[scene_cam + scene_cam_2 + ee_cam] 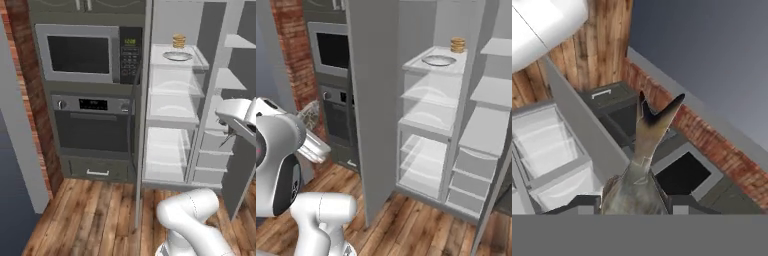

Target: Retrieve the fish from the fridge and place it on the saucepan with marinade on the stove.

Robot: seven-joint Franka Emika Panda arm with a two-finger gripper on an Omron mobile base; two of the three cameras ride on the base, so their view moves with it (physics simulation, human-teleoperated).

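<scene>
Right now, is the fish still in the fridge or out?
Out. The fish sits between the gripper fingers, with the open fridge beside it.

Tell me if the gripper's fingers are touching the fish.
Touching. In the hand view the fish sits between the gripper's two dark fingertips, its body pressed against both and its tail pointing away from the hand.

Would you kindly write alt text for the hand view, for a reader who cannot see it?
A pale grey, slim fish with a dark forked tail sits clamped between the two dark finger tips of the gripper, tail pointing away from the camera. Behind it lie the open grey fridge with white inner shelves, the dark built-in oven, a red brick wall and the wooden plank floor.
</scene>
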